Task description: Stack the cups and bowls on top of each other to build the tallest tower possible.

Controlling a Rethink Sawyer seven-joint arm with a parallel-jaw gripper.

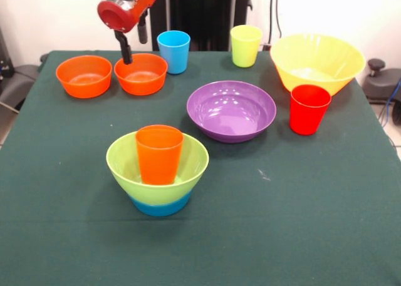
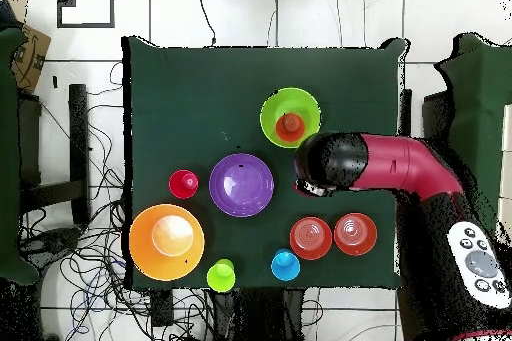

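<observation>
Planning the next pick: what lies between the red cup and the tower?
The purple bowl lies between the red cup and the tower, apart from both. Both the front and overhead views show this.

The tower (image 1: 157, 167) stands near the table's (image 1: 62, 223) front edge, orange cup (image 1: 159, 153) upright in green bowl (image 1: 188, 164) on blue bowl (image 1: 160, 206), while other cups and bowls lie singly toward the far edge.
</observation>
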